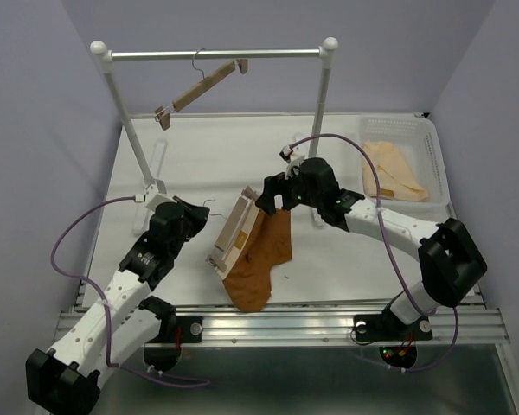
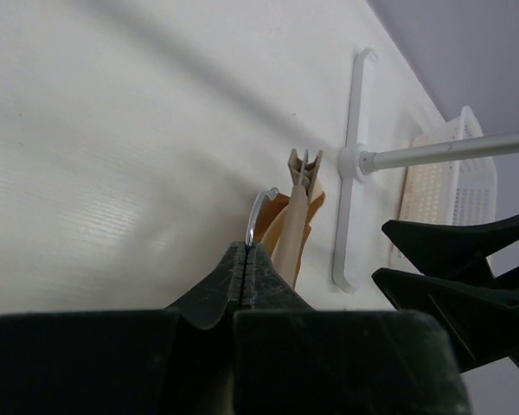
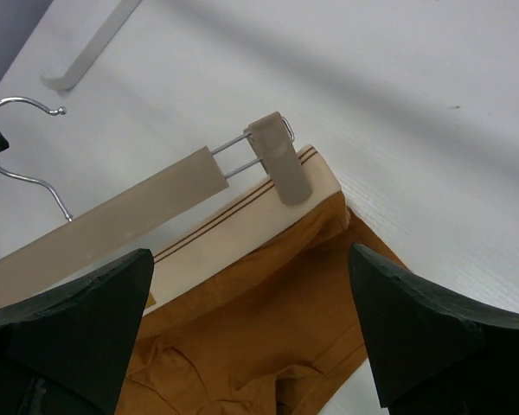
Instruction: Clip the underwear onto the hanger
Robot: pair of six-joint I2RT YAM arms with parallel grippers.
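Note:
The hanger (image 1: 232,230), a light-wood bar, is held tilted above the table. My left gripper (image 1: 199,214) is shut on its wire hook (image 2: 258,214). The rust-orange underwear (image 1: 261,258) hangs from the bar, its tan waistband (image 3: 242,232) lying along it. In the right wrist view the end clip (image 3: 278,160) sits over the waistband corner. My right gripper (image 1: 272,201) is open at the bar's far end, its fingers (image 3: 419,333) spread either side of the underwear (image 3: 268,320) without touching it. The bar's other clip is at its near end.
A white clothes rack (image 1: 216,54) stands at the back with a second wooden hanger (image 1: 199,86) hooked on its rail. Its foot (image 2: 350,164) lies near the hanger. A white basket (image 1: 432,147) at the back right holds pale peach garments (image 1: 394,169).

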